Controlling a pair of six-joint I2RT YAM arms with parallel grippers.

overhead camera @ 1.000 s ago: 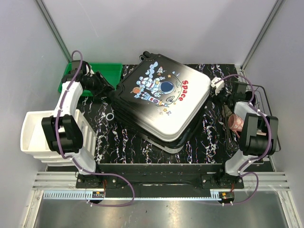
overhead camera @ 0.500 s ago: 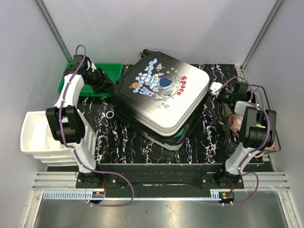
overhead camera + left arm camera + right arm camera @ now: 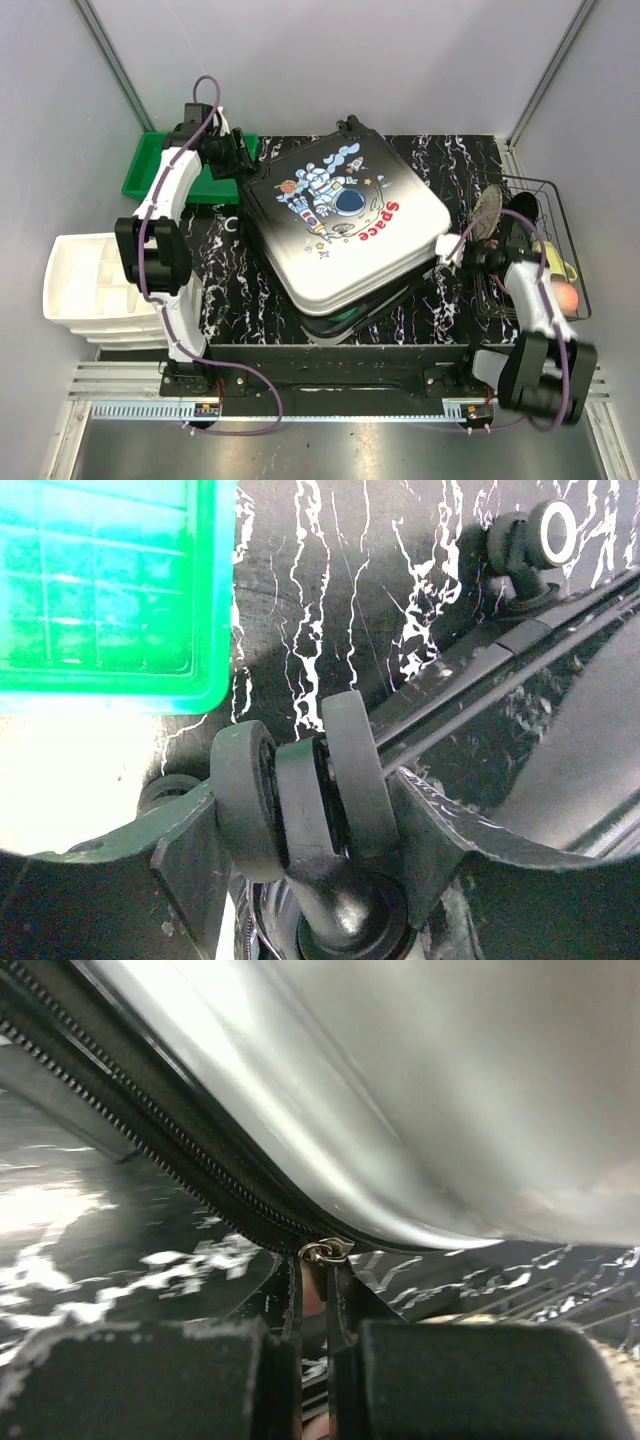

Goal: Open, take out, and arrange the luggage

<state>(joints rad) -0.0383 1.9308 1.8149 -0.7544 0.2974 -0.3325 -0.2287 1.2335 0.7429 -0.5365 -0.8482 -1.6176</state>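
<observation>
Roughly at the middle of the table, the luggage lies print-up, its hard shell glossy and round-cornered; at the table's far-left the left gripper clamps a rubbery twin caster wheel, while near the table's right edge the right gripper pinches the metal zipper pull, which could slip free if dragged hard around the toothed track's curve

Free strip left of the luggage; wire basket close at right.
</observation>
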